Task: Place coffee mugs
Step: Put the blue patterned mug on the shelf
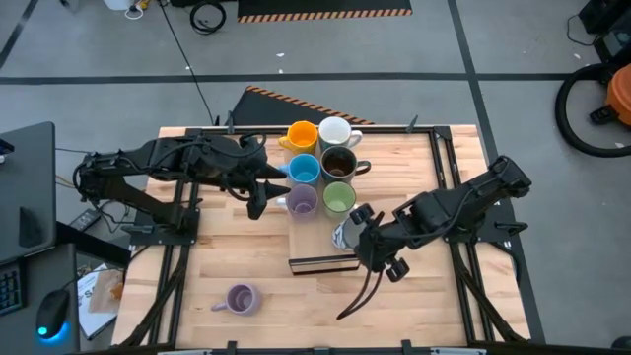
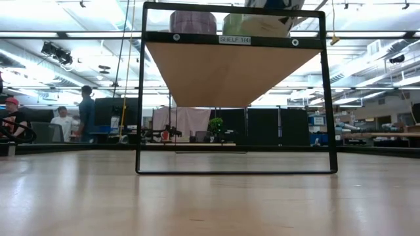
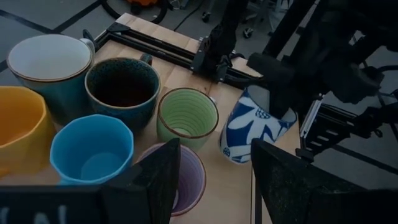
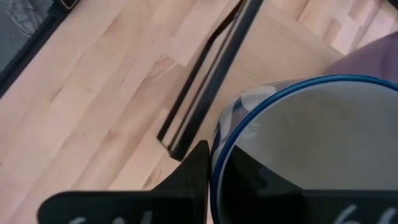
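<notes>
Six coffee mugs stand in two rows on a raised wooden shelf [image 1: 325, 258]: orange [image 1: 302, 135], white [image 1: 335, 131], light blue [image 1: 304, 169], dark brown [image 1: 338, 162], lavender [image 1: 301, 201] and light green [image 1: 339, 198]. At the shelf's near end my right gripper [image 1: 355, 233] is shut on a white mug with blue flowers [image 3: 249, 127]. Just left of the lavender mug on the shelf, my left gripper [image 1: 258, 202] hovers open, holding nothing. A second lavender mug [image 1: 242, 299] rests on its base on the table, near the front edge. My right gripper holds the flowered mug by its rim [image 4: 216, 155], one finger [image 4: 193, 174] outside the wall and the other inside the cup. The fingers slant down from the table's right. The mug hangs tilted over the shelf's near end; whether its base touches the board, I cannot tell.
The shelf is a board on a black metal frame [image 2: 141, 98] standing on the table. Bare tabletop lies left and right of it. People stand in the room beyond the table [image 2: 85, 111].
</notes>
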